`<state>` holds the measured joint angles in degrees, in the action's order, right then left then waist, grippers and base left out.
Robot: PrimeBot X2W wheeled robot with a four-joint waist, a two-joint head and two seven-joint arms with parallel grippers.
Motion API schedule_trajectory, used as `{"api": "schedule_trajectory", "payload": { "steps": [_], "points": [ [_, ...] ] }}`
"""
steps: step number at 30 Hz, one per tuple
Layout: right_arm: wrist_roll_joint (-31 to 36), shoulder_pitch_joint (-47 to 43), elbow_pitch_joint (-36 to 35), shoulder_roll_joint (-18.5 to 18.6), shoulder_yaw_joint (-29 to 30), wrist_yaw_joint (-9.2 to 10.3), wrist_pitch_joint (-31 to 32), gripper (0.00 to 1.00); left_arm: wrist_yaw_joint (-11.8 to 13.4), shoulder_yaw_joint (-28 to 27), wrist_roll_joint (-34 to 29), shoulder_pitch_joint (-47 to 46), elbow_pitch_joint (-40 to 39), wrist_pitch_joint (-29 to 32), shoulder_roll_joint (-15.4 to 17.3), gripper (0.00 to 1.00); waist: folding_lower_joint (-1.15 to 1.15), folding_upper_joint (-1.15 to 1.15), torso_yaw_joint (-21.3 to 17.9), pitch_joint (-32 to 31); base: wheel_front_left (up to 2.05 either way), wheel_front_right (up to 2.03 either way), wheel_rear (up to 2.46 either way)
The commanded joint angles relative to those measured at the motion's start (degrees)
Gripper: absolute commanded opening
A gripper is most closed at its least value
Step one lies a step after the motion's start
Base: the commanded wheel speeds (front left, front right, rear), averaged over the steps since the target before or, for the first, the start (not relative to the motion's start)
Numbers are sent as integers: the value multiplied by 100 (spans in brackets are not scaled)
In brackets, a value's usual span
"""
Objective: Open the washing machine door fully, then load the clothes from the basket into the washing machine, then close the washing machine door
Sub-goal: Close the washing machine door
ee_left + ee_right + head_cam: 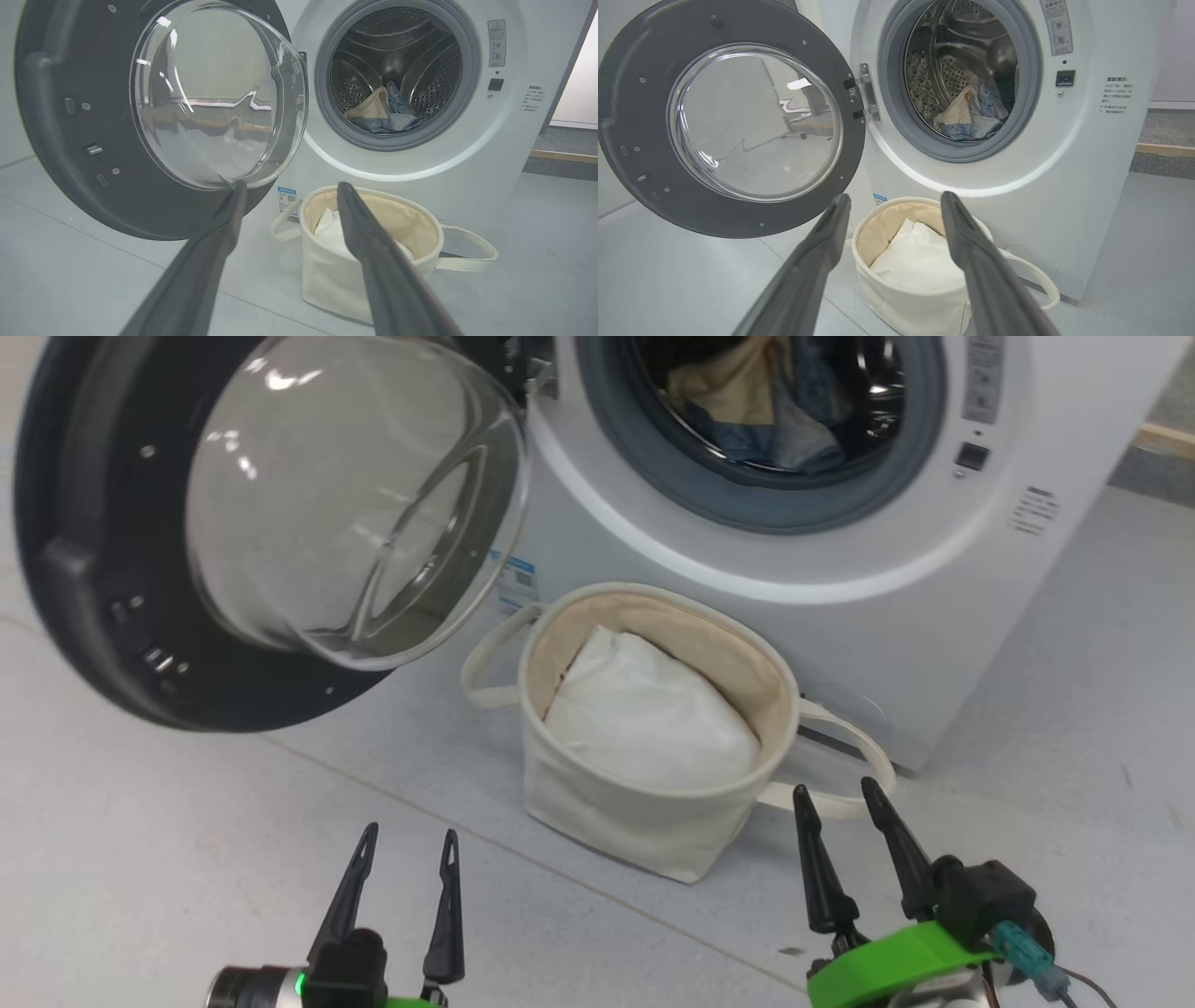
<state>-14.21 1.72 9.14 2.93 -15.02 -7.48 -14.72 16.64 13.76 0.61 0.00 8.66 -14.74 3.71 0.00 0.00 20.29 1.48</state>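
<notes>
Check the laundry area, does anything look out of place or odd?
Nothing spilled or damaged. One oddity: the basket holds a plain white bundle, while the clothes lie in the washing machine; the washing machine door hangs wide open.

The left hand point(411, 831) sat low at the near left, its two long dark fingers point(347, 896) pointing away from the robot, spread apart and holding nothing. The right hand point(834, 787) sat at the near right, reaching a little farther forward, its fingers likewise parted and empty and leaning slightly to the left. The two hands were well apart and touched nothing.
</notes>
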Motion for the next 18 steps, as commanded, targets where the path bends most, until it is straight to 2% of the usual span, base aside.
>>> {"api": "schedule_trajectory", "payload": {
  "steps": [1, 9, 18],
  "points": [
    [-33, 58, -204, -5, -155, -1, -28, 100, 32, -205, -18, -134, -227, -26, 50, 100, 0, 0, 155, -26, 0, 0, 0],
    [-105, 13, -205, -5, -237, -1, -28, 100, 47, -234, -16, -80, -249, -26, 102, 100, 0, 0, 431, -115, 0, 0, 0],
    [-152, -7, -178, -5, -310, -1, -28, 100, 65, -325, 28, -49, -293, -26, 141, 100, 0, 0, 461, -170, 0, 0, 0]
  ]
}}
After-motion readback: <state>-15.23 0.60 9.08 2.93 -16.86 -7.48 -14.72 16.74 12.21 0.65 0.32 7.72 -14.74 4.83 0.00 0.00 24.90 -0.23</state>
